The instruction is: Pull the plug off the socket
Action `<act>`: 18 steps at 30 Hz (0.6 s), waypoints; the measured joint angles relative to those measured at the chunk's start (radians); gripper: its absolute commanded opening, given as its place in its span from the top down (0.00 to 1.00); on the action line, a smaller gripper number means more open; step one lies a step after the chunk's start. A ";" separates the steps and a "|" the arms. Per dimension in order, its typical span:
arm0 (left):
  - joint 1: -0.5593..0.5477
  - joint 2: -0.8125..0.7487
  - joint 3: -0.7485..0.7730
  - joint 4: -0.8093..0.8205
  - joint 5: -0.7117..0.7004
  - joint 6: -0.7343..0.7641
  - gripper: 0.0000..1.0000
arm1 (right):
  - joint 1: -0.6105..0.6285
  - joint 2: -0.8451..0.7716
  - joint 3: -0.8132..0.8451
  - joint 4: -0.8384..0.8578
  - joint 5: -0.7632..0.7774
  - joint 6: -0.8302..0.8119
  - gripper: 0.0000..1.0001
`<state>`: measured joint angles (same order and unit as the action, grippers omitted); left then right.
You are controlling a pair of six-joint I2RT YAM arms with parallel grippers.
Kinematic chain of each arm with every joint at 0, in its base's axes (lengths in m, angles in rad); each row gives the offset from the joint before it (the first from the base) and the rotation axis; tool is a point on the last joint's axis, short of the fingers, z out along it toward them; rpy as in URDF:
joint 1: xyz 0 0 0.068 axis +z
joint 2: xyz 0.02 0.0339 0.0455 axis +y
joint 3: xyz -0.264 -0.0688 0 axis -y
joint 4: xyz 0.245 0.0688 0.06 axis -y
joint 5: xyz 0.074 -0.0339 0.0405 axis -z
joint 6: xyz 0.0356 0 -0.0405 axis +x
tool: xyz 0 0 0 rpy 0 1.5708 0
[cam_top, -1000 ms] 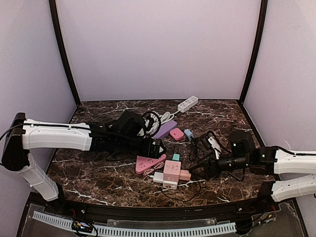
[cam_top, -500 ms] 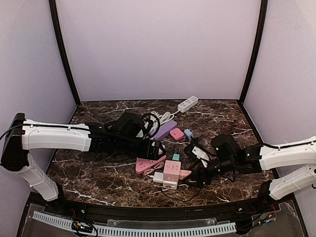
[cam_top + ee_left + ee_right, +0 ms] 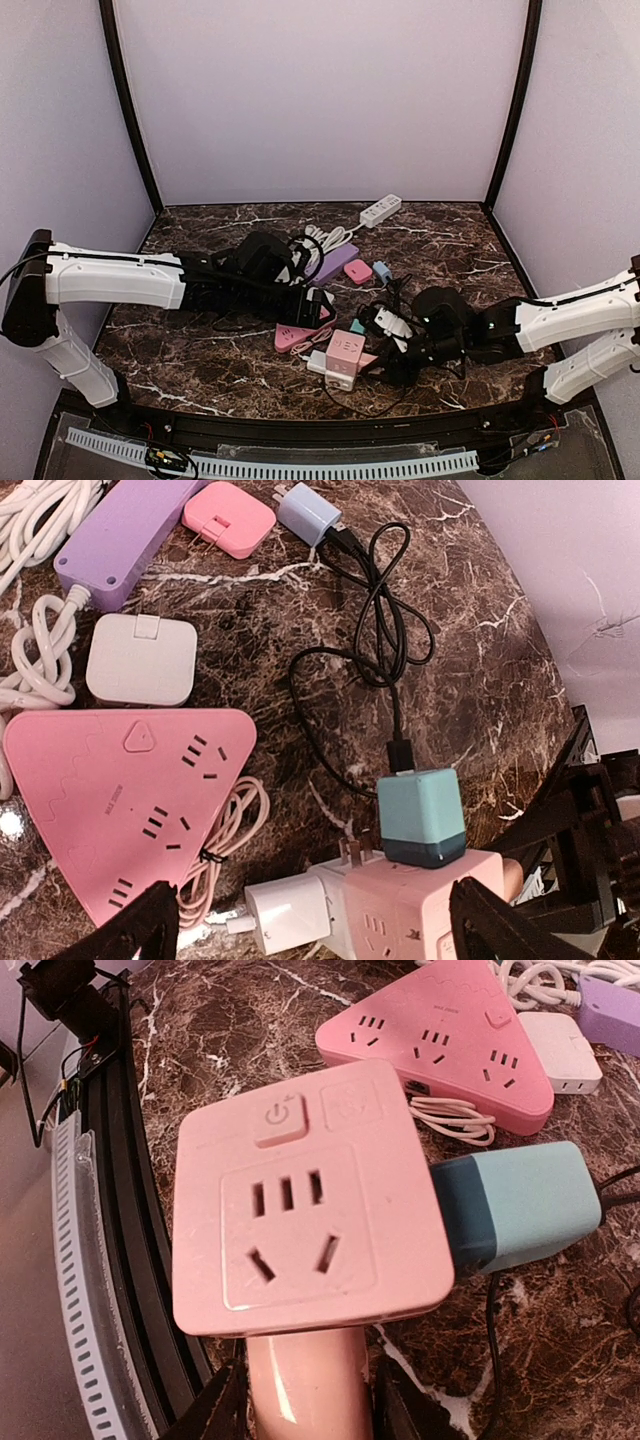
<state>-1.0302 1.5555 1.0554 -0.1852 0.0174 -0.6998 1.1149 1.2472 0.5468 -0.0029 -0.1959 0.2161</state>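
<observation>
A pink cube socket (image 3: pixel 345 352) lies near the table's front, with a teal plug (image 3: pixel 357 326) seated in its far face and a white plug (image 3: pixel 285 910) in its left side. A black cable (image 3: pixel 370 610) runs from the teal plug (image 3: pixel 420 815). My right gripper (image 3: pixel 310 1400) is closing on the pink stub under the cube (image 3: pixel 310 1200); both fingers are at the stub's sides. The teal plug (image 3: pixel 520 1205) sticks out behind the cube. My left gripper (image 3: pixel 320 925) hovers open above the pink triangular strip, touching nothing.
A pink triangular power strip (image 3: pixel 300 332) with a coiled pink cord lies left of the cube. Behind it are a purple strip (image 3: pixel 335 262), white cables, a white adapter (image 3: pixel 140 660), a pink adapter (image 3: pixel 228 518) and a blue adapter (image 3: pixel 308 510). A white strip (image 3: pixel 380 210) lies at the back. The black front rail (image 3: pixel 120 1210) is close.
My right arm has swung left to the pink cube and its jaws have narrowed around the stub. The cube has shifted slightly. The left arm has hardly moved.
</observation>
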 measured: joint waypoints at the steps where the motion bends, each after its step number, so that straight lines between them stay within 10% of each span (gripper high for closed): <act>1: -0.001 0.000 -0.006 0.001 0.001 -0.001 0.07 | 0.019 0.000 0.001 0.003 0.023 0.010 0.59; 18: -0.075 -0.040 -0.057 0.012 -0.031 -0.004 0.07 | 0.214 0.098 0.086 0.010 0.364 0.180 0.98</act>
<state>-1.1049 1.5158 0.9985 -0.1734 -0.0135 -0.7036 1.3285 1.3449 0.6331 0.0074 0.1680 0.3962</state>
